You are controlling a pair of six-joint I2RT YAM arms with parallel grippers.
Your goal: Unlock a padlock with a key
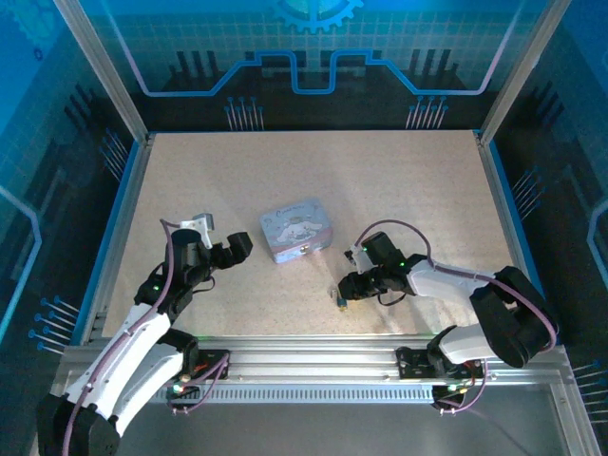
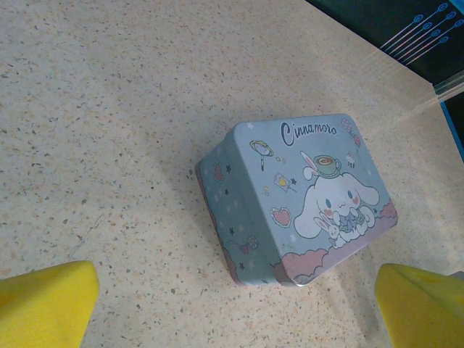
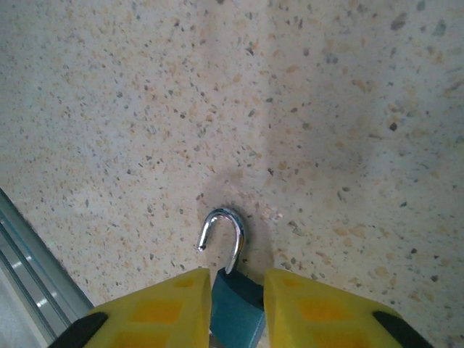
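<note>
Because the padlock (image 3: pixel 235 301) sits lengthwise between the right gripper's (image 3: pixel 238 279) yellow pads (image 3: pixel 156 308), the coming move turns on that axis. The dark teal body lies back in the gap and, as far as I can judge, touches a pad on either side. The silvery shackle (image 3: pixel 232 221) points straight ahead, away from the wrist. The right gripper is thus clasped on the padlock's body, low over the speckled worktop (image 3: pixel 326 109), close to its near edge and right of the middle. The aluminium rail (image 3: pixel 29 254) of that edge runs just beside it.

One leg of the shackle enters the body, while the other curls round to a free end clear of it. That reads to me as a shackle already sprung, though the keyway is hidden. I cannot pick out the key.

The left gripper (image 1: pixel 220 237) hangs spread wide and holds nothing. It is over the left part of the worktop, just left of the Cinnamoroll tin box (image 2: pixel 297 203) and well apart from the padlock. The right arm is plainly the nearer, and any approach to the lock should come along the shackle's line, from beyond the fingertips.
</note>
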